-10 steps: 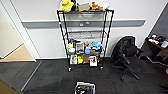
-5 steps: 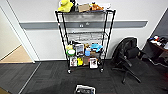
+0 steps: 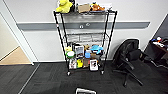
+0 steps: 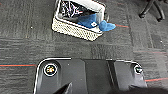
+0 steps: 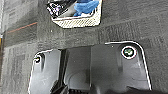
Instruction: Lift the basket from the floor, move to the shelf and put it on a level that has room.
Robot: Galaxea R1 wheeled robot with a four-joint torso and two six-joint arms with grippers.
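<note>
The basket (image 3: 85,91), small with pale woven sides, stands on the dark carpet floor (image 3: 45,80) at the lower edge of the head view, in front of the shelf. The shelf (image 3: 61,42) is a tall black wire rack against the wall. Its second tier from the top, the level (image 3: 85,38), is a silver-grey grid. In the left wrist view the basket (image 4: 75,29) lies ahead of the arm, holding a blue cloth item (image 4: 88,20) and a dark packet. The right wrist view looks down on the basket (image 5: 75,23) from the other side. Both arms hang apart from it.
A yellow plush (image 3: 64,6) and a cardboard box (image 3: 83,7) sit on the rack's top tier, and the two lower tiers are crowded. A black office chair (image 3: 127,58) stands to the right, with a desk corner (image 3: 160,46) beyond. A doorway with tan flooring (image 3: 15,57) opens on the left.
The whole head picture has shifted. The rack now looms larger and the basket sits lower in the frame, so the camera has come closer. The things themselves have not moved.
</note>
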